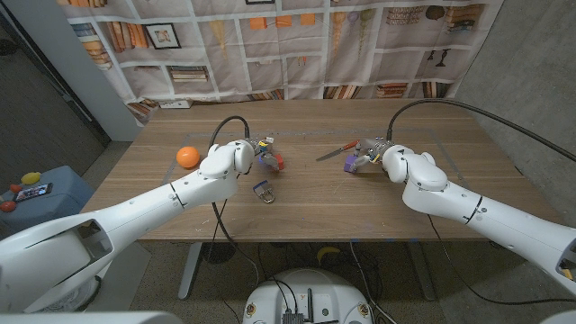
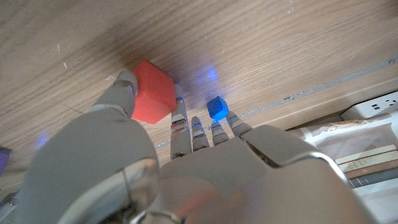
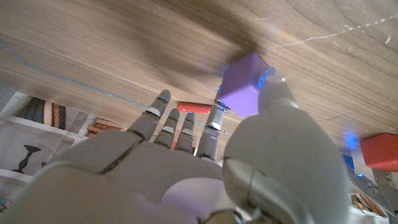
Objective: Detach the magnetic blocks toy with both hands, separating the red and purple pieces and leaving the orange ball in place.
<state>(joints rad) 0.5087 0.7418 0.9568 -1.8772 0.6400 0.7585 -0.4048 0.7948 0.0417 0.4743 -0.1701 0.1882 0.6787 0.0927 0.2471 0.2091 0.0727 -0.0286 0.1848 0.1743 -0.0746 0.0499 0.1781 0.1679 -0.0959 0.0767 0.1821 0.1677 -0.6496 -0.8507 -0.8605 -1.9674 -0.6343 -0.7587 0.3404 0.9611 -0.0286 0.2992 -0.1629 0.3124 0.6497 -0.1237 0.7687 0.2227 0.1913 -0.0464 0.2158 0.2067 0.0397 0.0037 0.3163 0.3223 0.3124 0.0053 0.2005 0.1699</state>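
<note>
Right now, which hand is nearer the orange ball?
Left. The left hand, holding the red block, is just beside the ball; the right hand is far across the table.

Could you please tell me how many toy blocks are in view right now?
3: a red block held in the left hand, a purple block held in the right hand, and a small blue block by the left fingers. Others may be hidden.

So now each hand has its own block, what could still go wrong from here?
The left hand pinches the red cube block by its edges, so it might slip out. The right hand holds the purple cube block similarly lightly. The orange ball sits near the left arm, which could nudge it rolling across the wooden table.
</note>
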